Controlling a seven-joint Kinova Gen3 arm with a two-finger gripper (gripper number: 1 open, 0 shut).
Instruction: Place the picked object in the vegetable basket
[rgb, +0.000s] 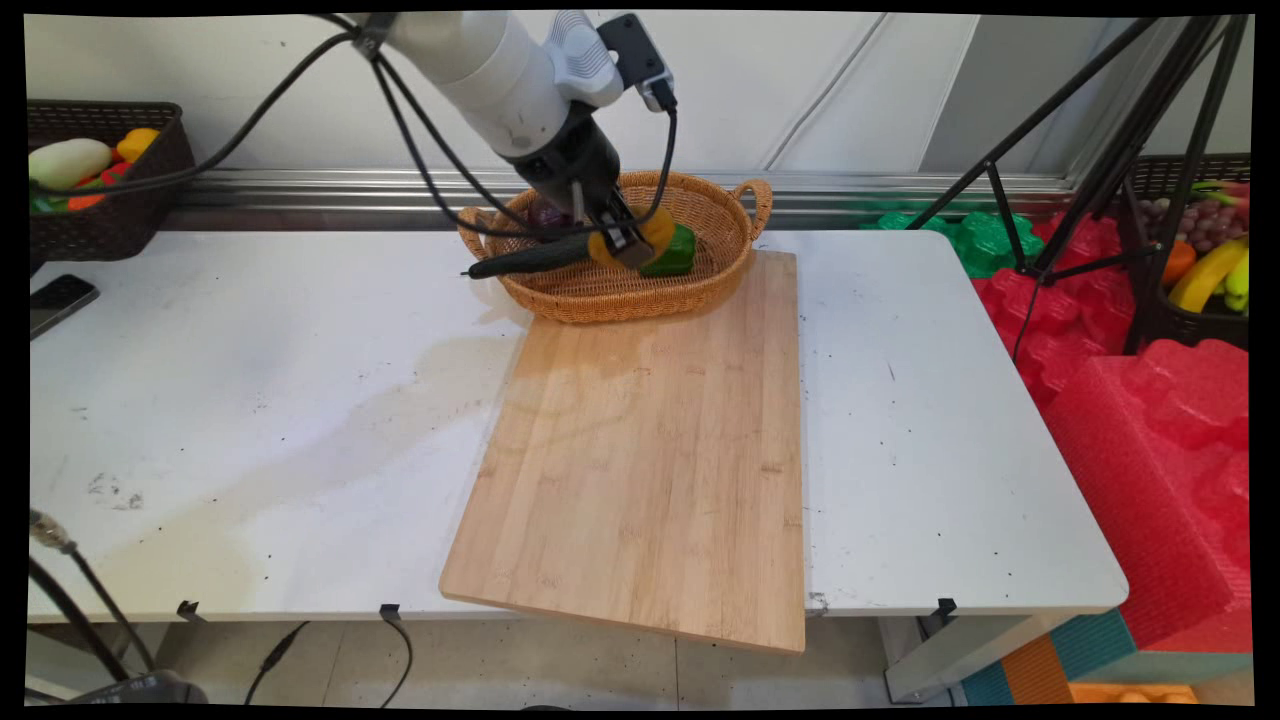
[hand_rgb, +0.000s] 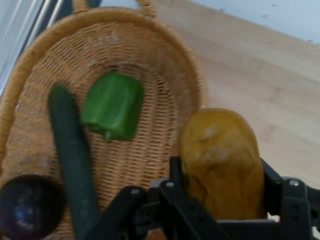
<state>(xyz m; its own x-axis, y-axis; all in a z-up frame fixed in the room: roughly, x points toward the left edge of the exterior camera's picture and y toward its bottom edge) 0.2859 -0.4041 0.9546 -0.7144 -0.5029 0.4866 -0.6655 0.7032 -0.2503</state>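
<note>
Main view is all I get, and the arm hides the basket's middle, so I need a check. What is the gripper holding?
Observer: The gripper is shut on a whole yellow fruit, one finger on each side.
Operator: I see a cucumber and a pepper in the basket. Anything else?
Observer: Yes. A dark purple round thing lies in the basket by one end of the cucumber, on the side away from the pepper.

Woven wicker basket (rgb: 600, 295), smooth wooden board (rgb: 650, 450), glossy green pepper (hand_rgb: 112, 106)
</note>
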